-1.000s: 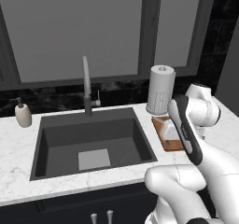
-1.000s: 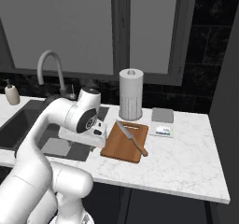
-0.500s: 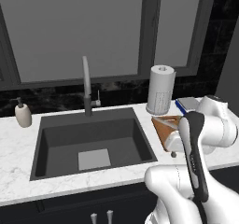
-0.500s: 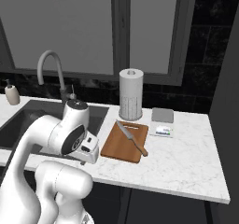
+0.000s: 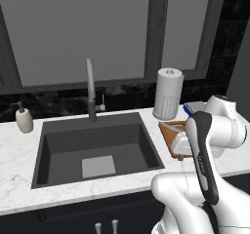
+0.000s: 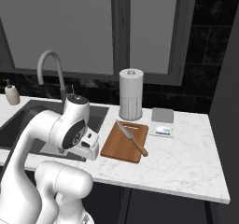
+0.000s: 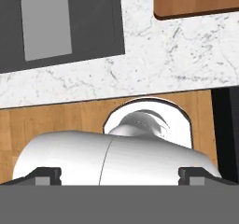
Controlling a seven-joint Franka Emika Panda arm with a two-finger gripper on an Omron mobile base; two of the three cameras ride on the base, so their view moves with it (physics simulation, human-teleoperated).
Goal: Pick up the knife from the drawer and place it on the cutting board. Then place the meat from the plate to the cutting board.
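Your gripper (image 6: 91, 146) hangs low at the front edge of the surface (image 6: 186, 157), fingers (image 7: 46, 175) wide apart, empty. Just beyond it, the knife (image 6: 132, 137) already lies flat on the cutting board (image 6: 122, 144). Its long axis runs diagonally: blade toward the paper towel roll (image 6: 130, 94) at the back, brown handle toward the front right. The meat and plate aren't anywhere you can see from here, so that leg is still pending. Risk: swinging the arm back over the board could clip the knife and skid it off, or knock the roll.
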